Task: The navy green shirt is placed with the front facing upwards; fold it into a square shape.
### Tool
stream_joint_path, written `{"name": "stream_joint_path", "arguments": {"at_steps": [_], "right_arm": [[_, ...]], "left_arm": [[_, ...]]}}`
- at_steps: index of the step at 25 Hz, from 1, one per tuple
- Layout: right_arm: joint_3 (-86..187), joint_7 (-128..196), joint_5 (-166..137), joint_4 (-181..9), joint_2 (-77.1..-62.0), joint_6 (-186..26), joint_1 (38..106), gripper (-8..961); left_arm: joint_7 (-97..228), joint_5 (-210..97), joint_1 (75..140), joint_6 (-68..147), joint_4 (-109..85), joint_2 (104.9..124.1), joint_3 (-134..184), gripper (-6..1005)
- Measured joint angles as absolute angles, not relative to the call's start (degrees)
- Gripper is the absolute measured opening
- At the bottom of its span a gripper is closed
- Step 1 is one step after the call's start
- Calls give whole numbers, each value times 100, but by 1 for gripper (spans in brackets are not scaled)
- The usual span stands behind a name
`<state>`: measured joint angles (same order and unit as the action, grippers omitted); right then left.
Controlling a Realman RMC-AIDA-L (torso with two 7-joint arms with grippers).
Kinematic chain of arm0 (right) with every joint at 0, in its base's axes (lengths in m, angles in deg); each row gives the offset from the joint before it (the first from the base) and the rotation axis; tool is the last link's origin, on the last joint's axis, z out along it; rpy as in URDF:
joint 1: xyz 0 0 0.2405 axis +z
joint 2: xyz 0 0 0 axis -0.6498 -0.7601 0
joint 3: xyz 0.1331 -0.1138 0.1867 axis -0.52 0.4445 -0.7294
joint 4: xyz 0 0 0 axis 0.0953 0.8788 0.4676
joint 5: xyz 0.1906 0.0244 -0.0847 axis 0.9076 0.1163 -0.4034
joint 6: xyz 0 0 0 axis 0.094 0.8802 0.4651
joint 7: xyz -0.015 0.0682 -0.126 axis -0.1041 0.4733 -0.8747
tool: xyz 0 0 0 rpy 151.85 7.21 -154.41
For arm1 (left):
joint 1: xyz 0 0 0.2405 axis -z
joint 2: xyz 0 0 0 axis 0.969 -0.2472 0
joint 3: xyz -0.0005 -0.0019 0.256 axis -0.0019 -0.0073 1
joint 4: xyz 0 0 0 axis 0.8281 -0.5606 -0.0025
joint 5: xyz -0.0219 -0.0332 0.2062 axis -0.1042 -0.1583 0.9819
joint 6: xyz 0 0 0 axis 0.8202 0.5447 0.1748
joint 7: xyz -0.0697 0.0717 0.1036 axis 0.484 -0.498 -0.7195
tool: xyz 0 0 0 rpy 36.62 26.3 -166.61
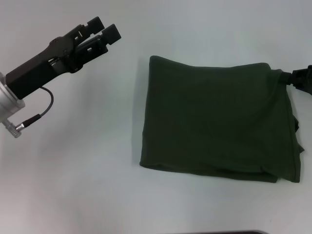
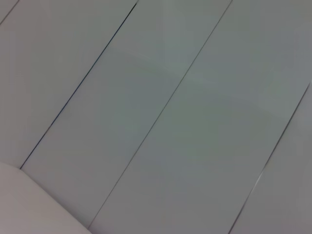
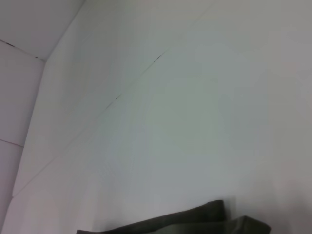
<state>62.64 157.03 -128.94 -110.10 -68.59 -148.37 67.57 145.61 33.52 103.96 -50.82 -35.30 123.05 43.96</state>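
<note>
The navy green shirt (image 1: 219, 122) lies folded into a rough rectangle on the white table, right of centre, with no print showing. Its far right corner is gathered into a tight bunch where my right gripper (image 1: 298, 79) is shut on it, at the right edge of the head view. A strip of the shirt's fabric (image 3: 195, 220) shows in the right wrist view. My left gripper (image 1: 103, 29) hangs raised at the upper left, well apart from the shirt, its fingers fully open and holding nothing.
The white table (image 1: 73, 170) stretches bare to the left of and in front of the shirt. The left wrist view shows only pale panels (image 2: 161, 122) with thin dark seams. A dark edge (image 1: 234, 232) shows at the bottom of the head view.
</note>
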Motion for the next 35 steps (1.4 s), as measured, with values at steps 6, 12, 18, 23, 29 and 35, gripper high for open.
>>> {"name": "stream_joint_path", "arguments": {"at_steps": [6,12,18,23,29,35], "right_arm": [[6276,15725,-12892,-11011,-6843,-14837,6752,36],[6241,15876,-12888,-11010,-6825,-14694,6688,92],[6236,15837,-12734,-11009,-6832,-14701,6710,303],[6253,15224,-12132,-11007,-6864,-15172,6702,424],[6721,15103,-12151,-10949,-6924,-15315,6860,547],[7346,15163,-12168,-10946,-7027,-15115,7042,546]], "left_arm": [[14561,3352,10411,-5090,-3530,12301,4391,919],[14561,3350,10416,-5101,-3530,12298,4371,919],[14564,3346,10408,-5115,-3530,12296,4326,920],[14566,3343,10396,-5122,-3530,12296,4325,920],[14562,3343,10392,-5122,-3530,12296,4281,920],[14561,3343,10416,-5122,-3530,12296,4263,919]]}}
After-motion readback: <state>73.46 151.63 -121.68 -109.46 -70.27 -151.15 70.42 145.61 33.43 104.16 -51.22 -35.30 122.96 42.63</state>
